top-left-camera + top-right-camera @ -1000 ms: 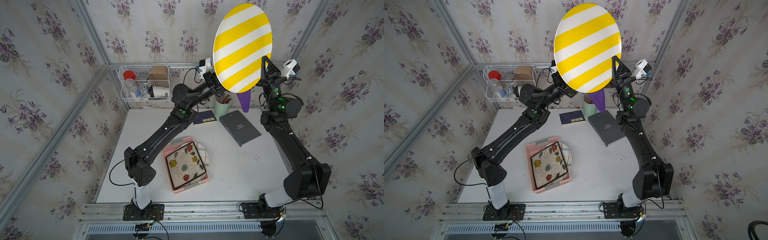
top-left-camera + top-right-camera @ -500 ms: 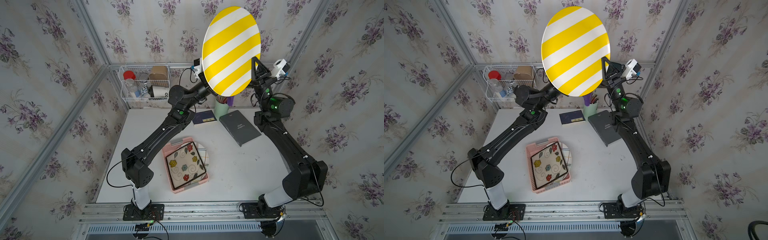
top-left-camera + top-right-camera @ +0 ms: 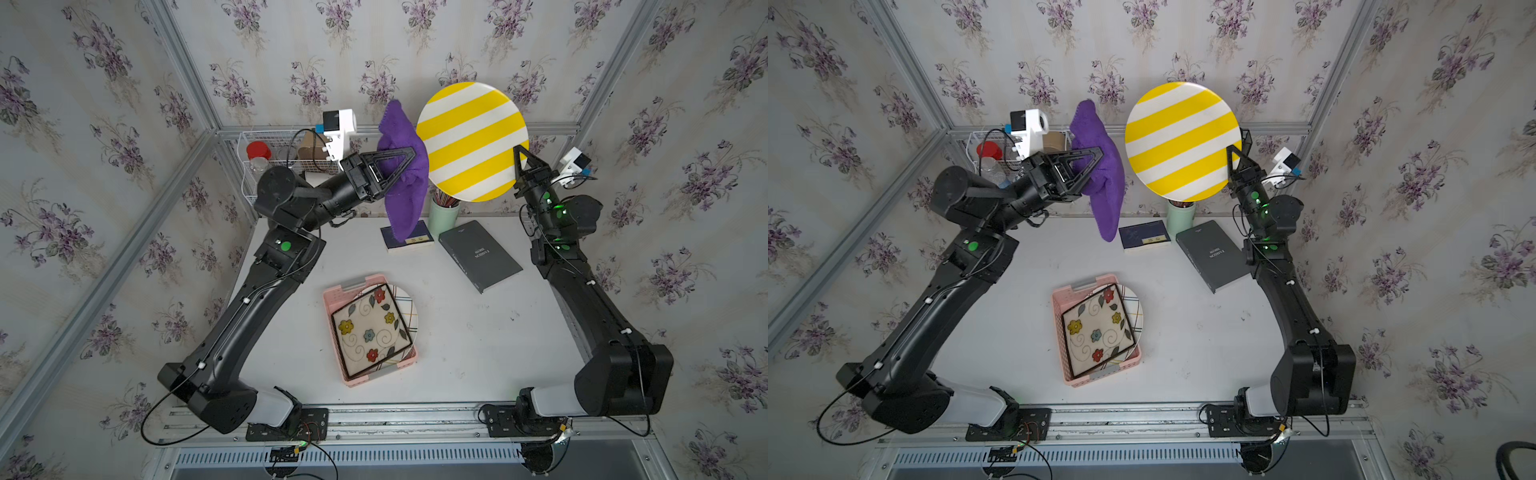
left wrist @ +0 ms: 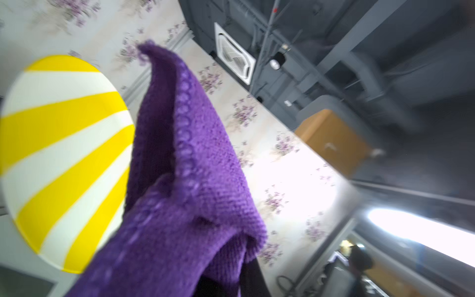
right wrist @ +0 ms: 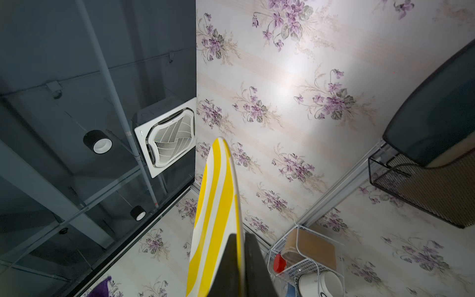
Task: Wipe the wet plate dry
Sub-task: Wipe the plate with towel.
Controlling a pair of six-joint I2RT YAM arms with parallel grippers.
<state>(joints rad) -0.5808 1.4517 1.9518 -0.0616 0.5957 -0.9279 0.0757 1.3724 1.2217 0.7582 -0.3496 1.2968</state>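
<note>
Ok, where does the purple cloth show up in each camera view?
Top view: purple cloth hangs in mid-air beside the striped plate, on the left arm's side.
Top view: cloth in the same place beside the plate.
Left wrist: cloth fills the foreground, plate behind.
Right wrist: only the cloth's tip shows, beyond the edge-on plate.
Shared landmark: the striped plate.

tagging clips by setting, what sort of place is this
Likely a mock home corner inside a lab: floral wallpaper on metal framing, robot arms bolted to a rail by the table, and a bare industrial ceiling past the walls.
</note>
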